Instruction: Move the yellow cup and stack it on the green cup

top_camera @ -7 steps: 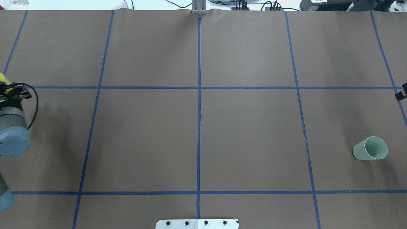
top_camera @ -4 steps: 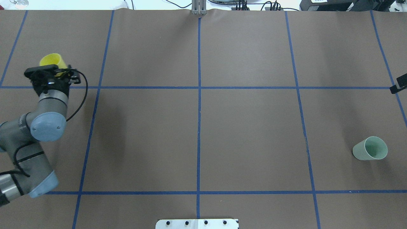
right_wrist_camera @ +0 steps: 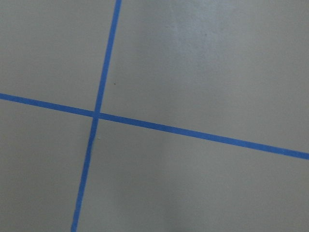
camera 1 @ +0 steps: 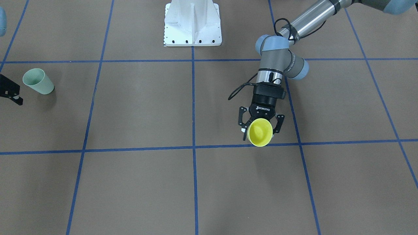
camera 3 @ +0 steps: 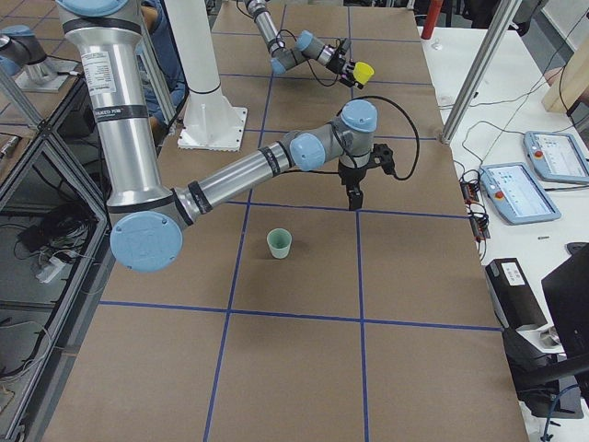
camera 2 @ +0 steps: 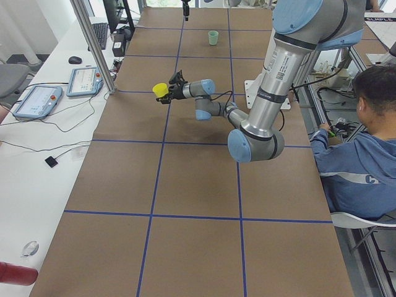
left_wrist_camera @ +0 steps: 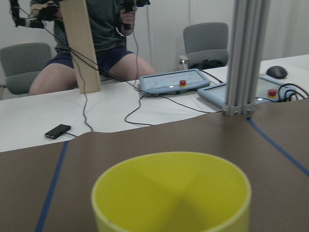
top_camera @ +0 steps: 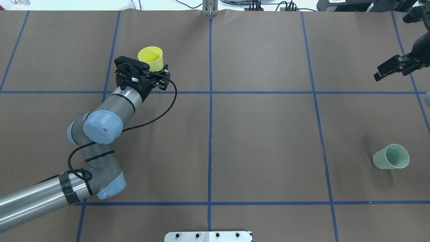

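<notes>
My left gripper point(top_camera: 148, 69) is shut on the yellow cup point(top_camera: 151, 57), holding it above the table left of the centre line. The cup's mouth tilts away from the robot. The same yellow cup point(camera 1: 260, 132) sits between the fingers of the left gripper point(camera 1: 260, 130) in the front view and fills the bottom of the left wrist view as a yellow cup point(left_wrist_camera: 172, 193). The green cup point(top_camera: 391, 157) stands upright at the near right of the table, also seen as the green cup point(camera 1: 38, 81). My right gripper point(top_camera: 393, 68) hovers well beyond it. Its jaws stand wide open.
The brown table cover carries a grid of blue tape lines point(top_camera: 210, 92). The white robot base point(camera 1: 192, 23) stands at the near edge. An aluminium post point(top_camera: 210, 7) rises at the far edge. A seated person point(camera 2: 365, 161) and control tablets point(camera 2: 38, 101) flank the table.
My left arm has swung rightward across the table, carrying the yellow cup from the left edge towards the middle. The right gripper has moved further in and towards the far side.
</notes>
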Robot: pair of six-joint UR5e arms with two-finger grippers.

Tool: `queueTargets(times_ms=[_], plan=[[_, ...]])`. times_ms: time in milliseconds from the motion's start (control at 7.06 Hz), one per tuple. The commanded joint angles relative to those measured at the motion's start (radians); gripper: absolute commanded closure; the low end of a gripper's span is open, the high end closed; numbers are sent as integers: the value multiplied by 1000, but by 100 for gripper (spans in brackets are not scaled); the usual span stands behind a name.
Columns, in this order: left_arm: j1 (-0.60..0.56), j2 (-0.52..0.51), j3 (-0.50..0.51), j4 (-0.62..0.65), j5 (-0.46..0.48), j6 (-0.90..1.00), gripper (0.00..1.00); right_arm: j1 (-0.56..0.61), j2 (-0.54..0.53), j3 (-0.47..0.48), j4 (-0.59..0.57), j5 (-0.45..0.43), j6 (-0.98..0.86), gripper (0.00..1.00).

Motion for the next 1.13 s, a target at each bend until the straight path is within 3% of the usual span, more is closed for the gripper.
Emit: queueTargets(times_ms=[0,142,425,708,991], plan=[[22,-50,16,-117,-259,223,100,-105,84,-15,91,-1,2,0],[10,-52,18,-150,-314,371,100,-122,103,-2,94,8,75,0],[10,-53,47,-161,-381,455,100,-224,176,-11,151,11,257,0],[8,-59,50,-171,-415,457,100,-322,235,-34,256,-3,588,0],[24,-87,49,-202,-434,456,100,-364,293,-110,352,-15,717,2]])
